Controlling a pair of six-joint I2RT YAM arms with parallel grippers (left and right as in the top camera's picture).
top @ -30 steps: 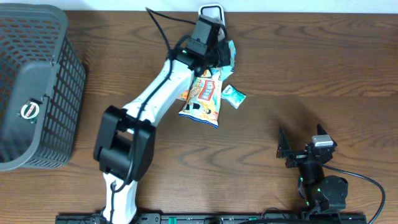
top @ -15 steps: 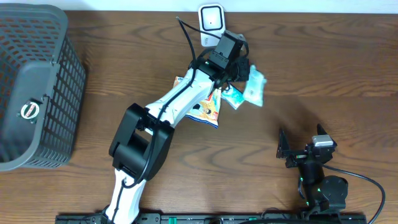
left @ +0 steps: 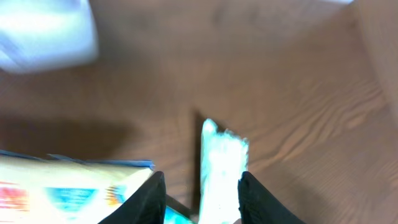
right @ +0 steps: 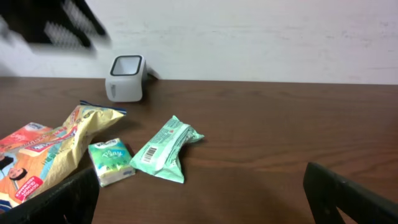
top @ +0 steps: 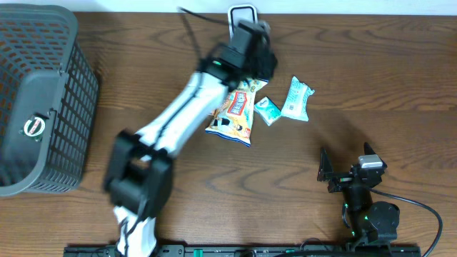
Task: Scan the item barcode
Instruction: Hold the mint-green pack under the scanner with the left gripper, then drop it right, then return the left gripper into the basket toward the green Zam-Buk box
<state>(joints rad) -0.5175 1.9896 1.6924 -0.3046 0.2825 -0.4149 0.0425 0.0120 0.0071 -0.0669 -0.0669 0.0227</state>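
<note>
The left arm [top: 178, 121] is smeared by motion in the overhead view, so the left gripper [top: 264, 64] is only a dark blur near the table's far edge. It covers part of the white scanner [top: 243, 13]. From the left wrist, the fingers [left: 151, 200] are cut off by the bottom edge. They stand apart with nothing clamped between them. That view is soft all over. The mint pack [left: 221, 169] appears in the gap between the fingers, but it lies down on the table [left: 298, 93]. A white shape at the top left corner is too blurred to name.

From overhead, the mint pack [top: 297, 98] lies flat on the wood, apart from both arms, right of the scanner and nearer the robot. Just to its left is a small tissue pack [top: 268, 111]. Past that lies a chip bag [top: 234, 114], its far end hidden under the left arm. In the right wrist view the mint pack shows a striped patch at its near end, too small to read. The chip bag runs off the left edge there.

The right gripper [top: 348, 165] rests near the front right, well away from the items. Its fingers [right: 71, 199] are spread wide at the bottom corners of its own view, and they hold nothing.

A dark basket [top: 43, 43] stands at the far left, cut off by the frame.
</note>
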